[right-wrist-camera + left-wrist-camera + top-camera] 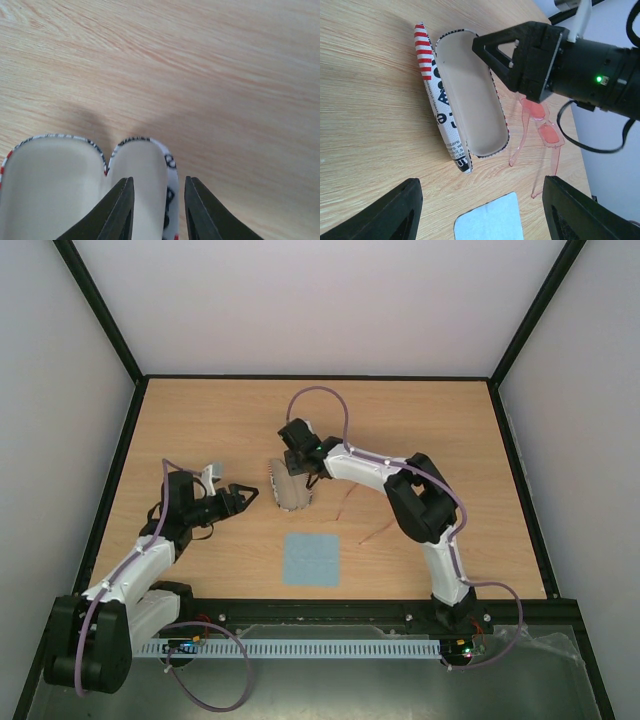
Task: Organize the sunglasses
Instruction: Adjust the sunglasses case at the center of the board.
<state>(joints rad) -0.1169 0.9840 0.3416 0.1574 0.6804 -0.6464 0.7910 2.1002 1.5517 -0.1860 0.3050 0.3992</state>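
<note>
right gripper [157,182]: jaws narrow, astride one long wall of the open case [470,100], one finger inside on the pale lining, the other outside over the wood. cannot tell whether they pinch the wall.

left gripper [248,497]: jaws wide, nothing between them, low over the table [370,100], pointing at the case from its lid side and apart from it.

case lies open, striped lid folded flat beside the tray, tray bare.

sunglasses [542,127] on the table just beside the case, on the side away from the lid; lenses partly under the right gripper, temple arms spread out toward the light-blue cloth [490,220].
</note>
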